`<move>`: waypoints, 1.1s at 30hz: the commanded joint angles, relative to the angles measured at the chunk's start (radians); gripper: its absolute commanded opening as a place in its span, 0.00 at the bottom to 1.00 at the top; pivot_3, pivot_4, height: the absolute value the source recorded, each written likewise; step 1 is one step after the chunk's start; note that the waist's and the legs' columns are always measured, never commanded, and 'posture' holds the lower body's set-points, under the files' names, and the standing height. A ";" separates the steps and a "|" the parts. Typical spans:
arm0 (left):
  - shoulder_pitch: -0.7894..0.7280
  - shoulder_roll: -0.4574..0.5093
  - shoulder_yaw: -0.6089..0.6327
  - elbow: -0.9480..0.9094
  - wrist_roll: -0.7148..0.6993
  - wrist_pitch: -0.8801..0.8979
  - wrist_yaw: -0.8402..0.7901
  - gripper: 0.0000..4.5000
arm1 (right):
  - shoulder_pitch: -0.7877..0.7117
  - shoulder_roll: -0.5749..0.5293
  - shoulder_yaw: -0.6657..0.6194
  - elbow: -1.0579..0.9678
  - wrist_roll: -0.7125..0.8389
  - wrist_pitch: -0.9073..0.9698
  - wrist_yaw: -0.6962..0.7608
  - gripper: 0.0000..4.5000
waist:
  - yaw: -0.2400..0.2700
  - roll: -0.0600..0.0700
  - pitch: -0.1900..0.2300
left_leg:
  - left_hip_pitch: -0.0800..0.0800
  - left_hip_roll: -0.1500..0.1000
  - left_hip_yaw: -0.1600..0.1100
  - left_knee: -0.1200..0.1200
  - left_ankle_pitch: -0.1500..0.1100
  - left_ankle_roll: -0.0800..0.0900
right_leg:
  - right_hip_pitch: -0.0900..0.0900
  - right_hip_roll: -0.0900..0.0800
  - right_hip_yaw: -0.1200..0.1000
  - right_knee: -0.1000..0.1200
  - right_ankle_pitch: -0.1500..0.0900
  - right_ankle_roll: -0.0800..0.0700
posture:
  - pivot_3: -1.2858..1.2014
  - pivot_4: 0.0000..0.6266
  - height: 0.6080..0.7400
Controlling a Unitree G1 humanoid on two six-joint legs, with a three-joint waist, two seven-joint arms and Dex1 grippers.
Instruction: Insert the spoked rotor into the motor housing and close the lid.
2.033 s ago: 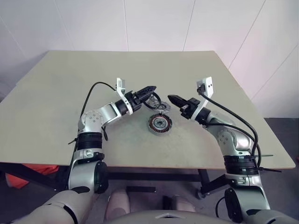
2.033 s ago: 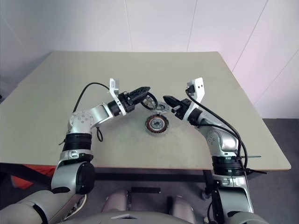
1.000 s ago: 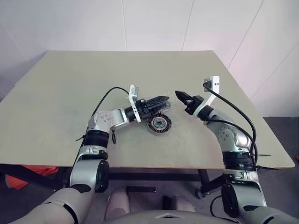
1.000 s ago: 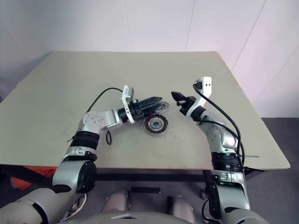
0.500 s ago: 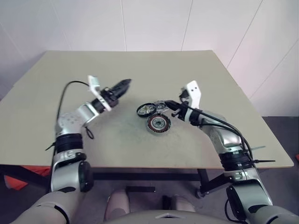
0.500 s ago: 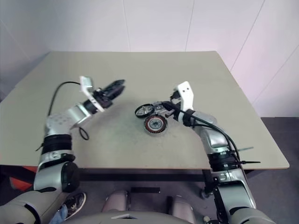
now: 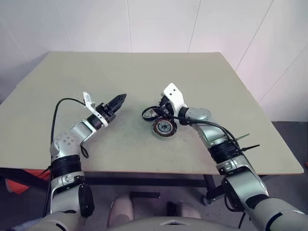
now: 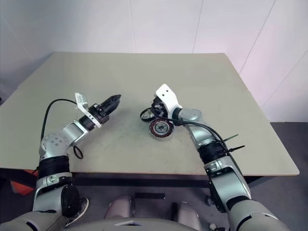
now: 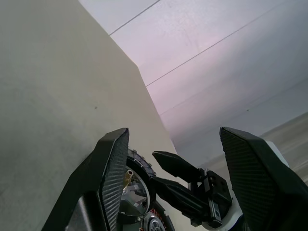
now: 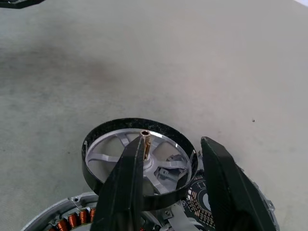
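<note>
**One rotor, one housing, rotor not yet seated**

On the worktop (image 7: 144, 72): one rotor (image 7: 150, 113), one housing (image 7: 164, 127), both near the middle. Above it: two sets of fingers, one per arm.

Rotor: outside the housing, propped up at a tilt rather than lying flat. Dark ring, silver spokes, a small brass pin sticking out of the hub. Lower rim down against the housing's edge, on the side towards the robot's left and a little further from it.

Housing: flat on the worktop, open side up, coppery windings ringed around a silver hub. Nothing resting inside beyond those windings.

Just beside the housing, under the right arm: a dark disc (image 10: 202, 192) with fine markings, mostly hidden, so hard to say more.

Right fingers (image 10: 219, 178): spread apart, right at the rotor, its near rim running across the gap between them. Touching or not, impossible to tell.

Left fingers (image 9: 113, 178): wide apart, empty, up off the worktop, well to the left of the rotor and pointing towards it.
</note>
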 commanded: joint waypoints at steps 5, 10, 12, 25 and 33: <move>0.020 -0.002 -0.008 -0.066 -0.037 -0.010 0.032 0.71 | -0.068 0.056 -0.013 0.079 -0.010 -0.030 0.014 0.44 | -0.012 0.000 0.000 | 0.000 0.000 0.000 0.000 0.000 0.001 | 0.000 0.000 0.000 0.001 0.000 0.000 | 0.52 0.00 1.00; 0.033 0.000 -0.011 -0.077 -0.047 -0.008 0.045 0.71 | -0.081 0.084 -0.019 0.085 -0.003 -0.023 0.029 0.44 | -0.020 0.000 0.000 | 0.000 0.000 0.000 0.000 -0.001 0.001 | 0.000 0.000 0.000 0.000 0.000 0.000 | 0.52 0.00 1.00; 0.038 0.002 -0.014 -0.078 -0.050 -0.010 0.049 0.71 | -0.094 0.099 -0.019 0.108 -0.006 -0.024 0.028 0.44 | -0.023 0.000 0.000 | 0.000 0.000 0.000 0.000 -0.001 0.001 | 0.000 0.000 0.000 0.001 0.000 0.000 | 0.52 0.00 1.00; 0.069 -0.006 -0.021 -0.099 -0.059 -0.017 0.077 0.71 | -0.147 0.143 -0.011 0.245 -0.039 -0.039 0.037 0.36 | -0.024 0.000 0.000 | 0.001 0.000 0.000 0.000 -0.001 0.001 | 0.000 0.000 0.000 0.001 0.000 0.000 | 0.52 0.00 1.00; 0.069 -0.009 -0.026 -0.091 -0.055 -0.029 0.082 0.71 | -0.154 0.137 -0.066 0.213 -0.011 -0.016 0.022 0.01 | -0.023 0.000 0.000 | 0.001 0.000 0.000 0.000 -0.001 0.001 | 0.001 0.000 0.000 0.001 0.000 0.000 | 0.52 0.00 1.00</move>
